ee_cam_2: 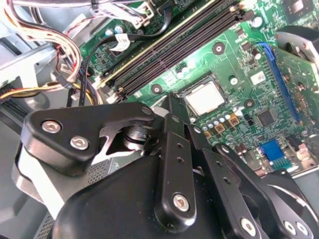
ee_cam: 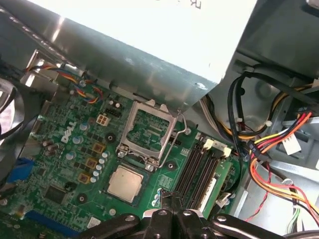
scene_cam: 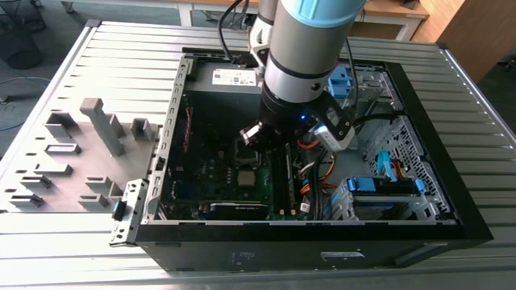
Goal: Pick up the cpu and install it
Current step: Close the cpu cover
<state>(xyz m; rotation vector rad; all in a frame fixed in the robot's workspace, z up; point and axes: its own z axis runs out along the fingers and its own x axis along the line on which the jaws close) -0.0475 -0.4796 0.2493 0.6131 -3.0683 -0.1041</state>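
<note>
Exterior view high over PC case (scene_cam: 282, 257); both wrist views close on mobo (ee_cam: 60, 134) (ee_cam_2: 229, 59) & cpu (ee_cam: 124, 183) (ee_cam_2: 204, 97)

The small square cpu (ee_cam: 124, 183) has a matt, silvery-grey metal top. The green motherboard (ee_cam: 65, 144) has a lacquered, slightly glossy surface, and the hinged socket frame (ee_cam: 148, 130) is bare bright metal. The grey power supply box (ee_cam: 149, 50) is dull sheet metal. The black gripper (ee_cam: 168, 199) looks satin-smooth, with shiny steel screw heads. The coloured wires (ee_cam: 279, 134) wear smooth plastic sheathing. The ribbed table (scene_cam: 105, 54) is pale brushed metal, the grey block tray (scene_cam: 72, 151) matt plastic, and the black computer case (scene_cam: 322, 248) smooth painted metal.
</note>
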